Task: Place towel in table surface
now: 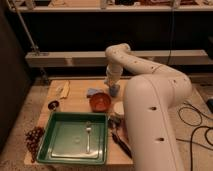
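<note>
The towel [93,92] is a small blue cloth lying on the wooden table [75,98], just behind the orange bowl [100,102]. My gripper [114,90] hangs from the white arm [150,100] right beside the towel's right edge, low over the table. A bluish bit shows at the gripper's tip; I cannot tell whether it is part of the towel.
A green tray [60,145] with a fork [88,136] lies at the front. Grapes [34,139] sit at the front left, with a small dark cup [53,105] and a pale yellow item [65,89] behind them. A white cup [119,108] and dark utensils [120,141] lie by the arm.
</note>
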Motion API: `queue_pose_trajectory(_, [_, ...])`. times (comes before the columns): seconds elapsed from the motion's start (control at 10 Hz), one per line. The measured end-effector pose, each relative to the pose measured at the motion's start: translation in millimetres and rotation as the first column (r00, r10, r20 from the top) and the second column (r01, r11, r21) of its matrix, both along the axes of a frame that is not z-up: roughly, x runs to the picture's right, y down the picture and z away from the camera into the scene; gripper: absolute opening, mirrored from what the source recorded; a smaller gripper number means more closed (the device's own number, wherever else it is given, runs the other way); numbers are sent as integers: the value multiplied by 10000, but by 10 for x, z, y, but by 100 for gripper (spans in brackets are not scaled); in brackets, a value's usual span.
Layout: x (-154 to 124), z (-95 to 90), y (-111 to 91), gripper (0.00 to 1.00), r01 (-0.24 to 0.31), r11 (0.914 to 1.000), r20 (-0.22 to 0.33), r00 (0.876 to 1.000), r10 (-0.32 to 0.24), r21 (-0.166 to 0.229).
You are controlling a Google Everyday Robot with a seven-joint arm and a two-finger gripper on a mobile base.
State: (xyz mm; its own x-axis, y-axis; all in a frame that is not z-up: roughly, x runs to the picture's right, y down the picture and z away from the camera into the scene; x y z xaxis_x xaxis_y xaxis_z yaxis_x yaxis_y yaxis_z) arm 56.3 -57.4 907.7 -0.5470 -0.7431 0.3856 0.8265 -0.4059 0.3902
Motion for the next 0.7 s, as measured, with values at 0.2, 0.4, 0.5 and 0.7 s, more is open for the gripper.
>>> queue_pose_trajectory(0.2, [94, -318, -298, 0, -447, 9986, 480, 9979, 433, 269])
queue_pose_trajectory(0.4, [8, -636, -525, 0, -679, 9966, 1183, 9910, 619, 472])
queue_pose_trajectory(0.5, [-111, -752, -547, 0, -653, 9966, 1496, 9871, 572, 497])
queue_pose_trajectory(0.7, [-432, -902, -503, 0, -507, 9970, 2097, 9771, 373, 587])
